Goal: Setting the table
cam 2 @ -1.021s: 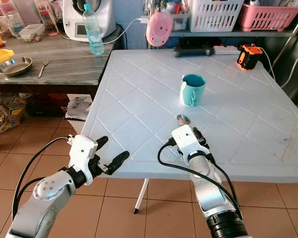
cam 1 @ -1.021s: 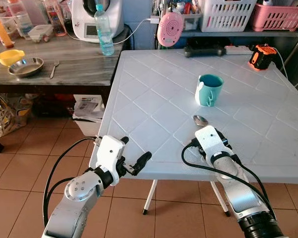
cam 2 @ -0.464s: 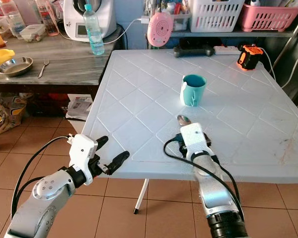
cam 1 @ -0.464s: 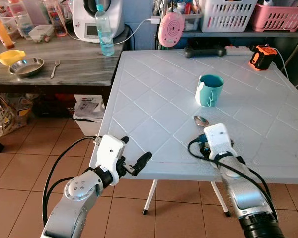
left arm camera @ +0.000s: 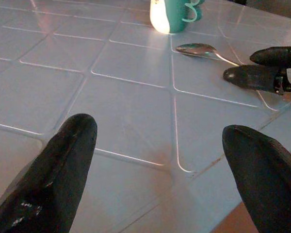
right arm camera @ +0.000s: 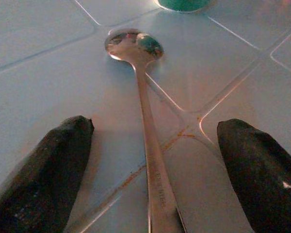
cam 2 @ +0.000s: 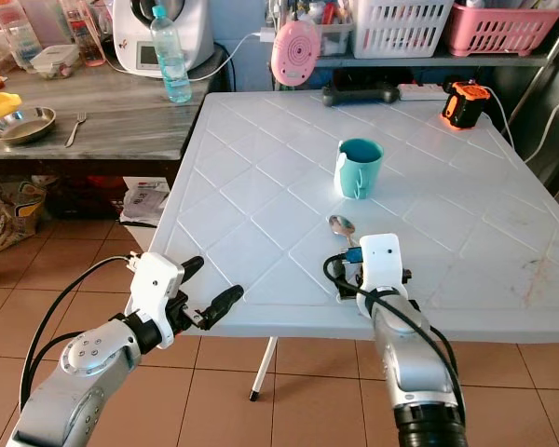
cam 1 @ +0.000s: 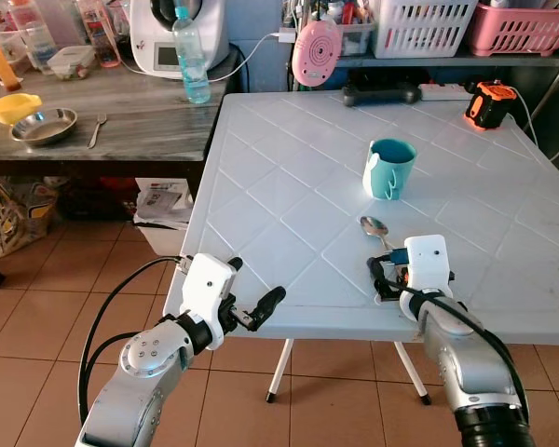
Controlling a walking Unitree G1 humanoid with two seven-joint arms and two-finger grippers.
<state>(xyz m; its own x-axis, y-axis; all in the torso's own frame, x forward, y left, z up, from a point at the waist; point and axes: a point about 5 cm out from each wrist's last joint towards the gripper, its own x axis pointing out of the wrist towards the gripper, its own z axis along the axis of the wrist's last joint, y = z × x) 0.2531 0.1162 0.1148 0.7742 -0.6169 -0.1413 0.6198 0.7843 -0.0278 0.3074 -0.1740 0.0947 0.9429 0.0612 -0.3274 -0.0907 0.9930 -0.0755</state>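
Note:
A metal spoon (cam 1: 374,225) lies on the white table (cam 1: 279,186), just in front of an upright teal mug (cam 1: 388,169). My right gripper (cam 1: 385,271) rests low over the table's near edge, open, one finger on each side of the spoon handle (right arm camera: 153,165) without touching it. In the right wrist view the spoon's bowl (right arm camera: 133,44) points away from the gripper (right arm camera: 155,124). My left gripper (cam 1: 253,284) hangs open and empty at the table's near left edge; its wrist view shows the mug (left arm camera: 169,17), the spoon (left arm camera: 196,48) and the right gripper's fingers (left arm camera: 254,77).
An orange tape measure (cam 1: 489,104) sits at the table's far right. A wooden side table (cam 1: 121,112) on the left holds a steel bowl (cam 1: 43,127), a yellow dish (cam 1: 11,105), a fork (cam 1: 96,129) and a water bottle (cam 1: 190,56). Tiled floor lies below.
My right arm has swung its wrist rightward, so more of the spoon shows. The spoon, the mug and the left arm have stayed put.

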